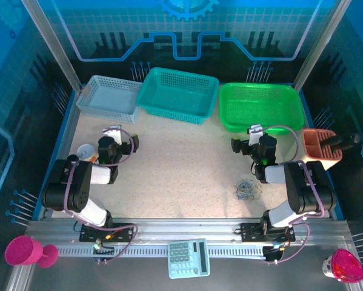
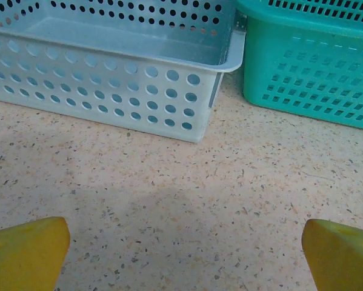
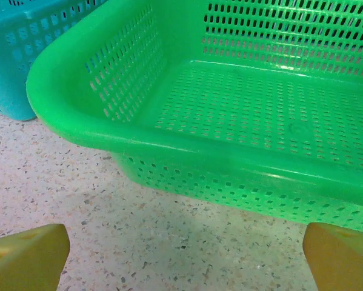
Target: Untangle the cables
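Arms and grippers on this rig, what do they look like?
Left arm and right arm match: black joints, pale grey links, a purple cable looped along each. Left gripper and right gripper have a white cap; fingertips are yellow.

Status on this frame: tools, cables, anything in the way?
Left tool open, empty, facing the pale blue basket. Right tool open, empty, facing the green basket. Cables bundled on the table, beside the right arm. Nothing lying on them.
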Robot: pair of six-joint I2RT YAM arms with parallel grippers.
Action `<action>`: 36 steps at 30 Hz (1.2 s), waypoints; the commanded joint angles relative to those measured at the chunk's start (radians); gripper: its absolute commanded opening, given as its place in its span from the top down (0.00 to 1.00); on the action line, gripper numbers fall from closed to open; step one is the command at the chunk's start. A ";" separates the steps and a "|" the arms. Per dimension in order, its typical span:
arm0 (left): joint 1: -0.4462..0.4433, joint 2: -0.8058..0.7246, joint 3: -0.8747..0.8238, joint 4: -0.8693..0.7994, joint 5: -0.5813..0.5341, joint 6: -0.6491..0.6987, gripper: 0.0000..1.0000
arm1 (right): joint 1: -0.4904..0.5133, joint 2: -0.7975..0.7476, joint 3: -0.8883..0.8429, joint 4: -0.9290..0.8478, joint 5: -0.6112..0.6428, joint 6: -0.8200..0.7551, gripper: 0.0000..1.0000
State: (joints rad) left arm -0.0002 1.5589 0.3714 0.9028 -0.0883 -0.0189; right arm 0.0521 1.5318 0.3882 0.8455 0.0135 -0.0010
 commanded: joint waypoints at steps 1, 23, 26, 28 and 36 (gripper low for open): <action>0.000 -0.004 0.010 0.028 0.004 0.014 0.01 | -0.007 0.004 0.024 0.010 -0.014 -0.012 0.00; 0.000 -0.003 0.009 0.030 0.004 0.013 0.01 | -0.011 0.004 0.023 0.010 -0.021 -0.010 0.00; 0.000 -0.004 0.012 0.026 0.002 0.013 0.01 | -0.012 0.004 0.023 0.010 -0.022 -0.009 0.00; 0.000 -0.003 0.014 0.023 0.002 0.013 0.01 | -0.012 0.004 0.024 0.010 -0.022 -0.008 0.00; 0.000 -0.006 0.006 0.037 0.002 0.012 0.01 | -0.013 0.003 0.023 0.012 -0.026 -0.008 0.00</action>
State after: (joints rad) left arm -0.0002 1.5589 0.3714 0.9031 -0.0883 -0.0189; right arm 0.0517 1.5318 0.3882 0.8455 0.0059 -0.0010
